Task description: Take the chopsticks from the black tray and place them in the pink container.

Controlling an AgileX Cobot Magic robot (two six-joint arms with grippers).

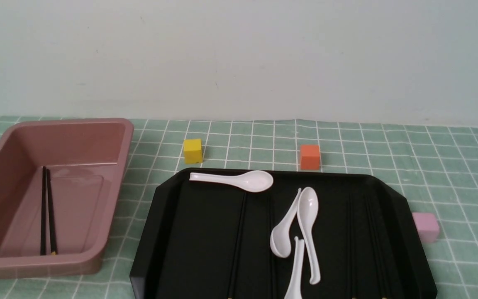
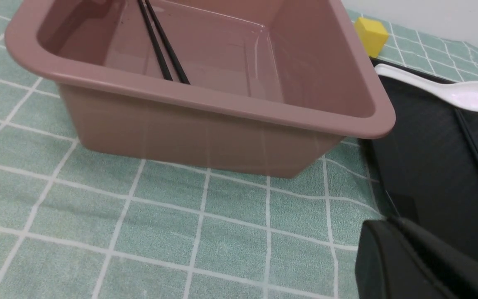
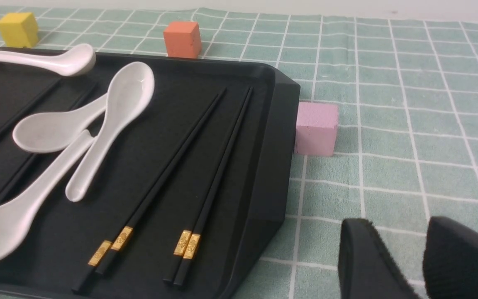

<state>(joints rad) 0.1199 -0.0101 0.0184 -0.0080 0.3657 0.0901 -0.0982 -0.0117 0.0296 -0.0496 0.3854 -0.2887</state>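
The pink container point(image 1: 127, 137) stands at the left, and one pair of black chopsticks point(image 1: 47, 211) lies on its floor. That pair point(image 2: 164, 45) also shows in the left wrist view. The black tray point(image 1: 197, 232) fills the middle. Near its right side lie two pairs of chopsticks point(image 3: 168, 174) point(image 3: 218, 166) with gold bands; more thin sticks point(image 1: 239, 241) lie faintly left of centre. My left gripper point(image 2: 388, 224) is shut and empty, low over the cloth between container and tray. My right gripper point(image 3: 398, 224) is open over the cloth just right of the tray. Neither gripper shows in the front view.
Several white soup spoons point(image 1: 307, 207) lie on the tray, one point(image 1: 239, 180) along its far edge. A yellow cube point(image 1: 192, 150) and an orange cube point(image 1: 309, 156) stand behind the tray. A pale pink cube point(image 1: 425, 226) sits against its right edge.
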